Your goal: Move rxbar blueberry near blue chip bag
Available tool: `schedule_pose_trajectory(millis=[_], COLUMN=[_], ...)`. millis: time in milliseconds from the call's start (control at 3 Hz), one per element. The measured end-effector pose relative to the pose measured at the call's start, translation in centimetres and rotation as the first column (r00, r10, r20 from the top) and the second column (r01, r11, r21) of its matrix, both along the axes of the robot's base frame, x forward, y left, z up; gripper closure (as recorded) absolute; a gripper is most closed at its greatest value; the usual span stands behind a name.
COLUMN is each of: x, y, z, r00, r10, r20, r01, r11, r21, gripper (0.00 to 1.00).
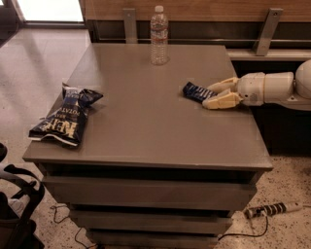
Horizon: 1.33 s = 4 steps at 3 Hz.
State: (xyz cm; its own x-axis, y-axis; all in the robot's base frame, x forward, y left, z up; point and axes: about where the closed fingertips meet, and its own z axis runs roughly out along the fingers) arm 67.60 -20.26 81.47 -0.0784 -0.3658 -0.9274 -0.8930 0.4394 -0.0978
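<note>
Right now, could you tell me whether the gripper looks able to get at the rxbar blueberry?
Probably yes: the gripper sits at one end of the rxbar blueberry, nothing lies between them, and the water bottle stands well away.

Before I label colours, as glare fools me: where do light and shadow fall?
Camera view: daylight from the top-left doorway glares on the floor and puts a sheen on the table; the blue chip bag at left reads dark; the gripper, at the rxbar blueberry on the right, is evenly lit; beneath the table is dark.
</note>
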Motion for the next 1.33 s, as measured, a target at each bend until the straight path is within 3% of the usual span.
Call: schedule_pose_trajectory(millis=[333,1333], x=[0.0,0.9], y=[0.0,1.0], z=[0.0,8.7], r00=[1.0000,0.9986], r10=[0.000,0.034], r20=[0.000,0.041], r01=[0.000,-0.029], r11=[1.000,0.991], r21=[0.000,-0.131], gripper=[1.00,1.00])
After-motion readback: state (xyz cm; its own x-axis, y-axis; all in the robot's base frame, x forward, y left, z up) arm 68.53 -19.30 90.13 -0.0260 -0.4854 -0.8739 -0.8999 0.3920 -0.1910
